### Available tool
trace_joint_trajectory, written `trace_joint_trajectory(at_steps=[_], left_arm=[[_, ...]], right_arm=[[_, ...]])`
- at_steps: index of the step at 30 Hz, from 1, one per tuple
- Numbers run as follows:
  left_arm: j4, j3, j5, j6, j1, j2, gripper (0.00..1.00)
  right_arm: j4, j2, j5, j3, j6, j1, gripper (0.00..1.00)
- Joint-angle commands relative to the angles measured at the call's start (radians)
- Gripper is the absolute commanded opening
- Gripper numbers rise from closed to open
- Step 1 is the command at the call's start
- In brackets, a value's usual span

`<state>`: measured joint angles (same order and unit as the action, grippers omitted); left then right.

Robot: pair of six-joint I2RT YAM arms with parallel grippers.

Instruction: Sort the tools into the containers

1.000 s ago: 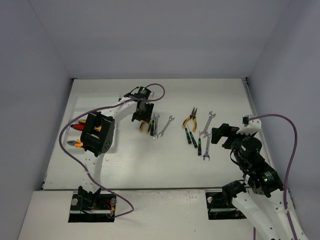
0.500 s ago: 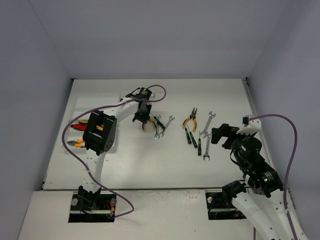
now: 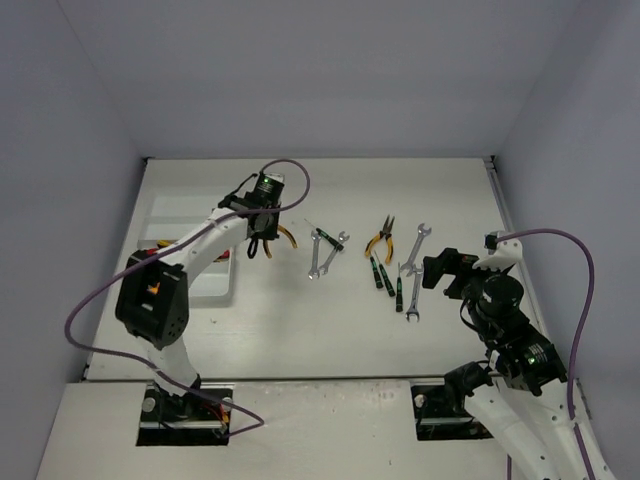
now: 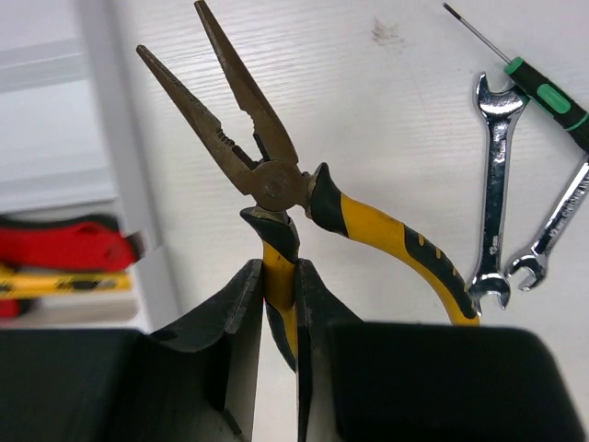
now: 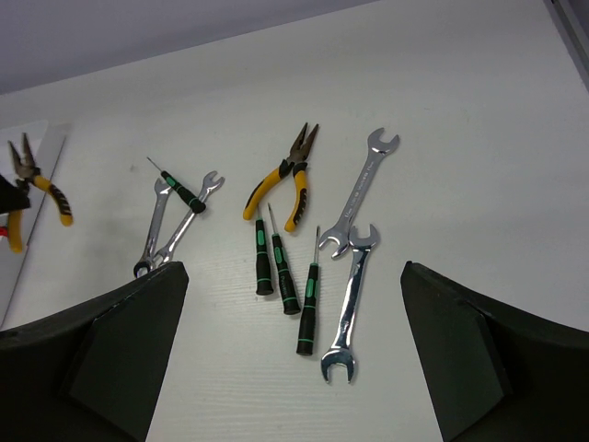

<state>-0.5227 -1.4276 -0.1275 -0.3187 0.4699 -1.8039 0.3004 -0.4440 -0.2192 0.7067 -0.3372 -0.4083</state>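
My left gripper [image 3: 262, 238] is shut on one yellow-black handle of long-nose pliers [image 4: 267, 166], just right of the white organiser tray [image 3: 190, 215]; the noses point away from me. In the left wrist view the gripper [image 4: 279, 285] pinches the handle [image 4: 279, 267], and the other handle splays right. Red cutters [image 4: 64, 244] and a yellow-handled tool [image 4: 55, 282] lie in the tray [image 4: 55, 138]. My right gripper [image 3: 440, 270] is open and empty above three black-green screwdrivers [image 5: 285, 276], yellow-black pliers [image 5: 285, 180] and two silver wrenches [image 5: 350, 313].
Two wrenches in a V with a screwdriver [image 3: 320, 237] over them lie mid-table, also seen in the left wrist view [image 4: 492, 203]. Grey walls close in the back and both sides. The left arm's purple cable [image 3: 110, 290] loops over the tray side.
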Motion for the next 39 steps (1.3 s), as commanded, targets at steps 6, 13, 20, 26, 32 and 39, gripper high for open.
trace_joint_trajectory(at_steps=[6,13,20,26,32,39], left_arm=[[-0.050,0.225,-0.320,-0.352,-0.052,0.447,0.00],[-0.083,0.454,-0.235,-0.503,-0.268,0.595,0.00],[-0.060,0.526,-0.188,-0.571,-0.389,0.566,0.00],[-0.033,0.559,-0.193,-0.676,-0.434,0.508,0.00],[0.018,0.572,-0.166,-0.772,-0.441,0.456,0.00],[0.020,0.564,-0.156,-0.849,-0.441,0.433,0.06]], right_arm=[[-0.057,-0.013,-0.002,0.004,-0.003,-0.015,1.00],[-0.057,-0.003,0.000,0.004,-0.003,-0.020,1.00],[-0.057,0.002,0.000,0.004,-0.003,-0.023,1.00],[-0.057,0.008,-0.009,0.004,-0.003,-0.027,1.00],[-0.057,0.007,-0.014,0.004,-0.005,-0.030,1.00],[-0.057,0.006,-0.016,0.002,-0.006,-0.031,1.00]])
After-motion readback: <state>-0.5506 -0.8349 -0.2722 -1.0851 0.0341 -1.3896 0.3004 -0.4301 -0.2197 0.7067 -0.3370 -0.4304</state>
